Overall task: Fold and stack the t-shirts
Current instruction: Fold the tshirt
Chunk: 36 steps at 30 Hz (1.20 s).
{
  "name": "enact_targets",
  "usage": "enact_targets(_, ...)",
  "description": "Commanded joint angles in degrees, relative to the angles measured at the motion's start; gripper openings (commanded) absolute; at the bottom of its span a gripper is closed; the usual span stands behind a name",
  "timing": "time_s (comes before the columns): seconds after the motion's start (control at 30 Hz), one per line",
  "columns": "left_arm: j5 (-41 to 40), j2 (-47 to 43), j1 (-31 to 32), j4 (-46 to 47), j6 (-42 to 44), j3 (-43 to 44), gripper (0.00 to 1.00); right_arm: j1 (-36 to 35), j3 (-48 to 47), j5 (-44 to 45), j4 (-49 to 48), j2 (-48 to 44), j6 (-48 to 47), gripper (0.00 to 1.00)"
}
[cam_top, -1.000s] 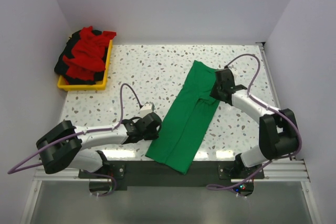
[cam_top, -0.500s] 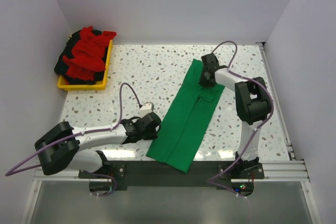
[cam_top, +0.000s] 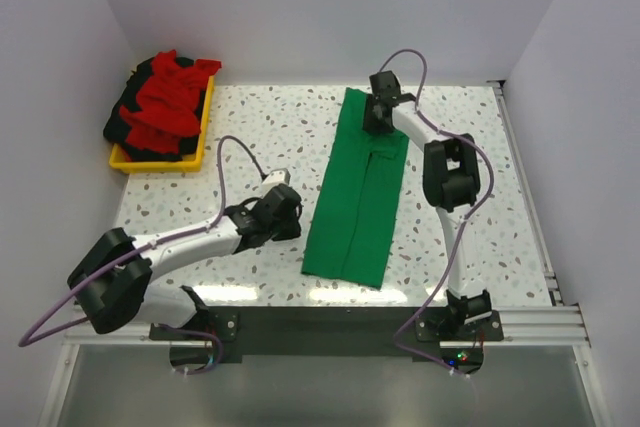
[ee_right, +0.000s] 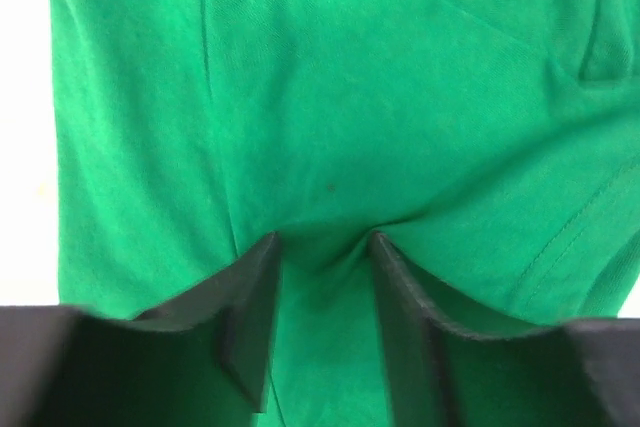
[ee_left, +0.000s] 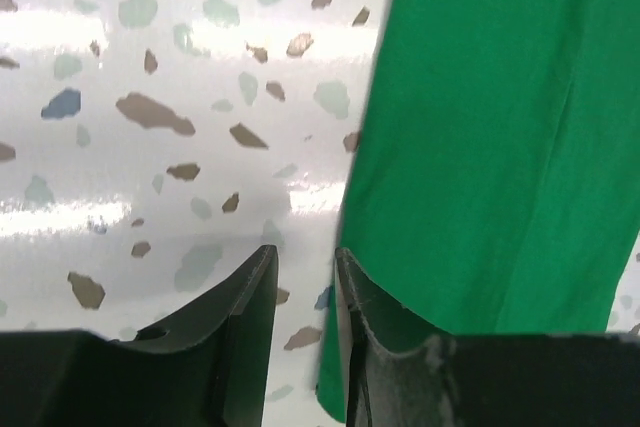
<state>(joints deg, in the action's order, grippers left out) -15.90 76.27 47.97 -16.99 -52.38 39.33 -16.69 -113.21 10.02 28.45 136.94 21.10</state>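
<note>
In the tray (cam_top: pixel 155 164), shirts (cam_top: pixel 165 102) overlap (count unclear).

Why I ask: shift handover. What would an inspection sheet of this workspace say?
Surface: speckled tabletop, glossy.
Job's things: green t-shirt folded into a long strip, lying flat; red and dark t-shirts heaped in yellow tray.
Clutter: nothing seen.
Grippers: left gripper at the strip's left edge, jaws parted over bare table; right gripper on the strip's far end, cloth puckered between jaws, grip unclear.
Cables: purple cables loop along both arms.
Surroundings: plain white walls.
</note>
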Motion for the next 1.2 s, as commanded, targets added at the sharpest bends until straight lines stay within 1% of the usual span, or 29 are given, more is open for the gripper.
enact_targets(0.0,3.15,2.39,-2.35,3.37,4.21,4.26,0.35,0.87,-10.4,-4.65,6.26,8.68,-4.14,0.49)
enact_targets(0.07,5.51,4.05,-3.66,4.59,5.18,5.66,0.36,0.96,-15.35,-6.76,6.88,12.97,-5.45,0.53)
enact_targets(0.1,6.31,4.67,-4.02,4.95,5.36,6.1,0.37,1.04,-19.73,-7.29,7.15,14.3,-5.72,0.58)
enact_targets(0.17,8.16,6.34,-4.72,5.56,5.8,7.16,0.38,1.31,-22.83,-9.39,6.36,16.41,-6.25,0.64)
enact_targets(0.2,8.6,6.7,-4.98,5.65,5.97,7.51,0.38,1.39,-24.5,-9.84,4.97,16.69,-6.42,0.71)
enact_targets(0.27,9.65,7.57,-5.25,5.83,6.41,8.22,0.4,1.48,-25.04,-9.93,3.29,16.43,-6.43,0.78)
enact_targets(0.3,9.92,7.66,-5.25,5.83,6.5,8.39,0.4,1.48,-25.04,-11.41,2.06,15.64,-6.51,0.84)
enact_targets(0.37,10.45,7.67,-5.25,5.92,6.94,8.48,0.42,1.57,-24.52,-11.6,0.83,14.06,-6.6,0.9)
enact_targets(0.5,12.21,7.49,-5.25,6.45,8.26,7.61,0.45,1.48,-23.03,-11.43,0.99,8.44,-6.78,0.93)
enact_targets(0.6,13.26,6.88,-5.25,7.32,8.52,5.94,0.45,1.48,-20.04,-10.2,2.4,1.94,-6.34,0.93)
enact_targets(0.63,13.87,6.44,-5.34,8.11,8.52,5.5,0.44,1.48,-18.64,-8.54,2.84,-2.34,-5.47,0.93)
enact_targets(0.67,14.31,6.09,-5.25,8.64,8.61,5.06,0.43,1.48,-14.54,-7.92,3.19,-4.73,-4.76,0.93)
enact_targets(0.7,15.19,5.56,-5.25,9.17,8.7,4.44,0.41,1.48,-11.89,-7.22,3.19,-9.98,-3.02,0.92)
enact_targets(0.73,15.46,5.3,-5.25,10.04,8.87,4.26,0.39,1.48,-8.73,-6.77,3.02,-12.73,-2.04,0.92)
enact_targets(0.77,15.64,4.94,-5.25,10.22,8.96,3.91,0.37,1.57,-1.3,-6.68,1.63,-15.45,-1.33,0.89)
enact_targets(0.8,15.64,4.33,-5.25,10.57,9.31,3.91,0.36,1.57,2.86,-6.59,0.74,-18.87,0.67,0.88)
enact_targets(0.83,17.46,4.06,-5.25,11.62,9.66,3.65,0.34,1.48,11.61,-6.77,-1.79,-24.56,1.39,0.83)
enact_targets(0.93,19.67,3.62,-5.08,13.29,10.37,3.38,0.28,1.39,25.1,-8.7,-5.67,-33.3,4.99,0.78)
enact_targets(0.97,20.2,3.62,-4.9,13.74,10.46,3.12,0.26,1.39,33.23,-9.83,-7.51,-38.8,5.96,0.74)
enact_targets(1.0,20.56,3.71,-4.81,14.18,10.54,3.12,0.25,1.31,37.23,-11.15,-8.66,-41.03,7.53,0.7)
enact_targets(1.03,20.82,3.8,-4.2,14.96,10.46,2.86,0.23,1.05,44.67,-11.86,-9.72,-43.75,8.25,0.65)
enact_targets(1.07,21.0,4.15,-3.93,15.32,10.46,2.59,0.22,0.61,48.31,-13.17,-11.47,-48.13,9.12,0.62)
enact_targets(1.1,21.09,4.5,-3.58,15.67,10.37,2.33,0.22,0.08,51.82,-14.06,-12.88,-50.61,10.44,0.59)
enact_targets(1.13,20.91,4.85,-2.62,16.11,10.28,2.15,0.21,-0.62,57.43,-14.41,-13.76,-52.64,10.88,0.56)
enact_targets(1.17,21.0,5.2,-2.18,16.11,10.19,1.63,0.21,-2.19,59.75,-14.07,-13.94,-54.31,11.32,0.54)
